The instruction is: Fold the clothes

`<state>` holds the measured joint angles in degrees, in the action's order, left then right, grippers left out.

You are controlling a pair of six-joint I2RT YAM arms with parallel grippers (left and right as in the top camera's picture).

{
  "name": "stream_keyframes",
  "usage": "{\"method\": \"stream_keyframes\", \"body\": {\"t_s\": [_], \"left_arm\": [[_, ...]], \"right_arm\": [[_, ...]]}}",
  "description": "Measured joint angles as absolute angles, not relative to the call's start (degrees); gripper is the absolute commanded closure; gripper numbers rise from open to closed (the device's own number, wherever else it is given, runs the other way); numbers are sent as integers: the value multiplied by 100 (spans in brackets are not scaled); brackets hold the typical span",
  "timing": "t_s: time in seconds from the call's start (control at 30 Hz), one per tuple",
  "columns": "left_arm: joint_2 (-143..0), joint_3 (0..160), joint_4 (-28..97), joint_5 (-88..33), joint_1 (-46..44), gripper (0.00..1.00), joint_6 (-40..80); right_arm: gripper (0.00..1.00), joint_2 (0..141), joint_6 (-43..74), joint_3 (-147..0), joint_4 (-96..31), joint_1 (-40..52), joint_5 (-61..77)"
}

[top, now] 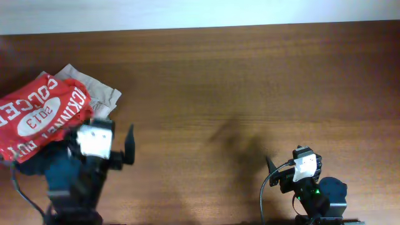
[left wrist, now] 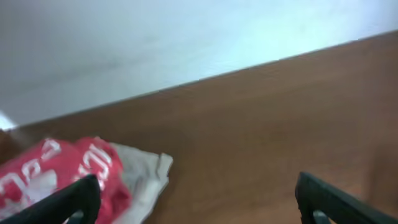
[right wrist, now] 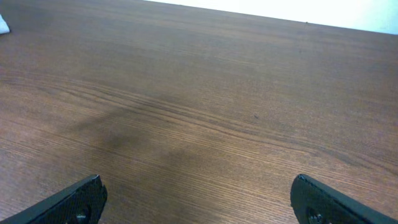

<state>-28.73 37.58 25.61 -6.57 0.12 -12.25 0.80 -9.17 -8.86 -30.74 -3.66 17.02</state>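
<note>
A red T-shirt [top: 37, 115] with white lettering lies crumpled at the table's left edge, on top of a pale beige garment [top: 103, 94]. In the left wrist view the red shirt [left wrist: 56, 177] and the beige cloth [left wrist: 146, 174] sit at the lower left. My left gripper [top: 100, 130] hovers just right of and in front of the pile. It is open, with nothing between its fingers [left wrist: 196, 186]. My right gripper [top: 294, 161] stands near the front right edge, far from the clothes. It is open too, over bare wood [right wrist: 198, 186].
The brown wooden table [top: 237, 75] runs wide to the right of the pile. A white wall [left wrist: 155, 37] borders its far edge. Both arm bases stand at the front edge, left [top: 69, 200] and right [top: 319, 203].
</note>
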Motion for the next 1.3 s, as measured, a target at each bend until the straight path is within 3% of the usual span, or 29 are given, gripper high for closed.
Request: {"method": "stream_keyframes", "body": {"t_s": [0.27, 0.6, 1.3], "left_arm": [[-1256, 1763, 1896, -613, 12, 0, -1269], [-268, 478, 856, -578, 12, 0, -1271], [-95, 104, 416, -576, 12, 0, -1271]], "right_arm": [[1, 80, -919, -886, -3076, -366, 1702], [1, 80, -921, -886, -3076, -366, 1702], [1, 80, -917, -886, -3076, -366, 1702]]}}
